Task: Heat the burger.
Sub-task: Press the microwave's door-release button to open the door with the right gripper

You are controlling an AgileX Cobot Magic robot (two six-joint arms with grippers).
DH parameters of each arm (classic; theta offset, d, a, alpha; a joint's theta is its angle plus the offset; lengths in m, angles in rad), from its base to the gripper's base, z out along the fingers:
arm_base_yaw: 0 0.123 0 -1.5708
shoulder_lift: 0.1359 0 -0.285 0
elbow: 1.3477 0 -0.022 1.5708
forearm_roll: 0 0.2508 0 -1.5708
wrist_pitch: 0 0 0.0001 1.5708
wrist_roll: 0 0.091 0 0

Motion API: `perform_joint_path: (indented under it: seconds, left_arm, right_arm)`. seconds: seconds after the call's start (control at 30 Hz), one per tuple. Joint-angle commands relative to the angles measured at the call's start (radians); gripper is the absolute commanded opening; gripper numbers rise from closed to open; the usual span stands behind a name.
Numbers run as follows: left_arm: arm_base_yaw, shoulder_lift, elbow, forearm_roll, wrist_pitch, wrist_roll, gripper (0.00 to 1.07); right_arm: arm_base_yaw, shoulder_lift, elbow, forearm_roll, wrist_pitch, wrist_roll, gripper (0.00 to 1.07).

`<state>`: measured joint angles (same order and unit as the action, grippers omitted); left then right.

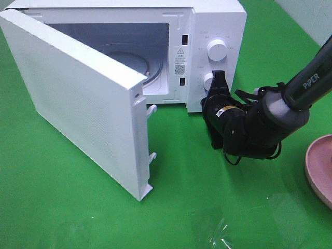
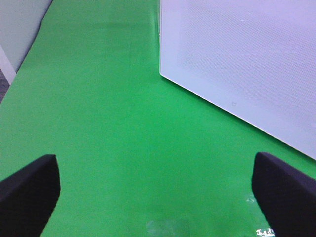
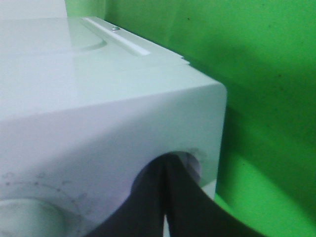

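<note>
surface: green-covered table (image 1: 62,207) | on it, rear: white microwave (image 1: 220,23), door standing open | on it, right edge: pink plate (image 1: 320,168), partly cut off by frame, well apart from microwave

Access to the microwave cavity (image 1: 137,57) is narrowed by the open door (image 1: 78,104) on one side and the right gripper (image 1: 218,78) at the lower knob (image 1: 207,81) on the other.

Bright, even light saturates the green surface (image 1: 78,207); a pale glare patch sits near its front edge. The microwave (image 1: 218,21) throws a soft shadow. Up close in the right wrist view, the right pincer (image 3: 167,170) and microwave are blurred.
</note>
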<state>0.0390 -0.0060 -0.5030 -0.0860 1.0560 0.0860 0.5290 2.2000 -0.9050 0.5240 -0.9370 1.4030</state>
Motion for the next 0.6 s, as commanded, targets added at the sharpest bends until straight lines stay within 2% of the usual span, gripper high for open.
perform_joint_path:
  seconds: [0.03,0.23,0.37,0.53,0.6]
  left_arm:
    - [0.001,-0.019,0.001,-0.007,-0.015,0.001,0.98]
    - [0.001,-0.019,0.001,-0.007,-0.015,0.001,0.98]
    - [0.001,-0.019,0.001,-0.007,-0.015,0.001,0.98]
    - [0.001,-0.019,0.001,-0.007,-0.015,0.001,0.98]
    - [0.001,-0.019,0.001,-0.007,-0.015,0.001,0.98]
  right_arm:
    - [-0.047,-0.036,-0.048,0.009,-0.142,0.008,0.0]
    - [-0.047,-0.088,0.011,-0.002,0.026,0.01,0.0]
    - [-0.047,-0.14,0.062,-0.052,0.171,0.01,0.0]
    - [-0.047,-0.169,0.087,-0.052,0.232,0.0,0.0]
    - [-0.047,-0.212,0.118,-0.052,0.321,-0.061,0.0]
